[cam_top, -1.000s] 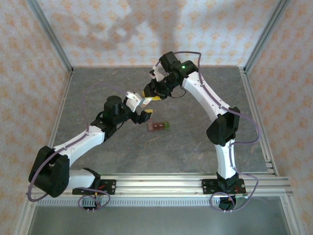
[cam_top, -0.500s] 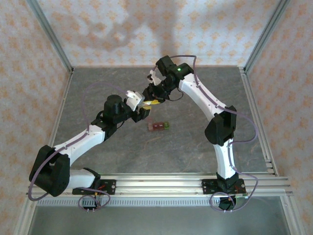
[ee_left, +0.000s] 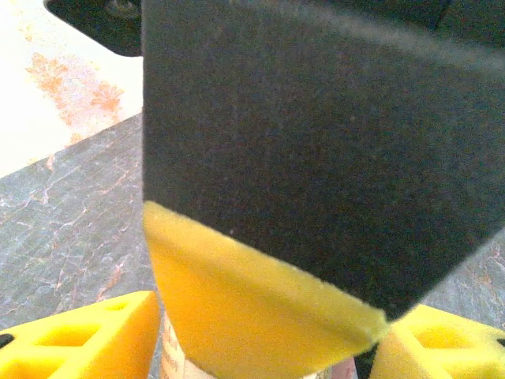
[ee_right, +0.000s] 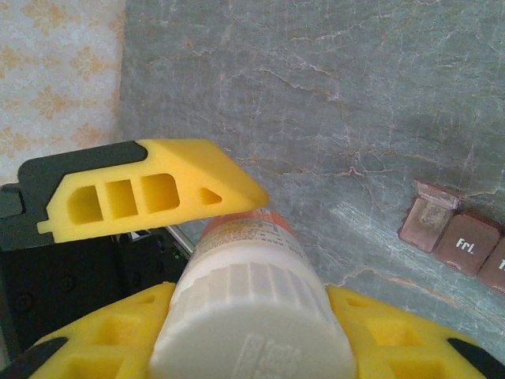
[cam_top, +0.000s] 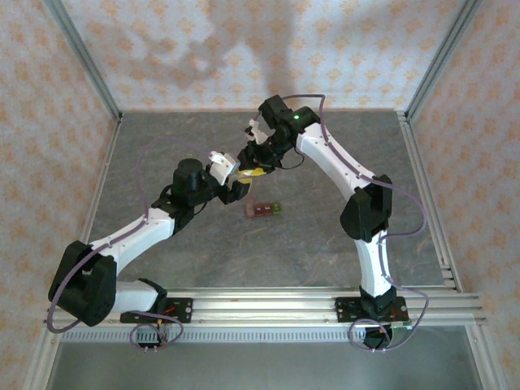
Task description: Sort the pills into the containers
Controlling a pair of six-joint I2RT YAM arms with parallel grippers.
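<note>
A white-capped orange pill bottle hangs in the air between both grippers. My right gripper is shut on its ribbed white cap, one yellow finger on each side. My left gripper meets it from the other end, its fingers still part open round the orange labelled body. In the left wrist view a black and yellow finger of the right gripper blocks most of the picture. The containers, a reddish-brown strip with a green end, lie on the table just right of and below the grippers. The pills are out of view.
The grey marbled table has metal frame rails along its left and right edges. Patterned walls stand behind and to the sides. The containers' end lid, next to the one marked "Fri.", is open.
My right gripper has lowered the bottle a little toward the left gripper. The left gripper's jaws have narrowed round the bottle's body.
</note>
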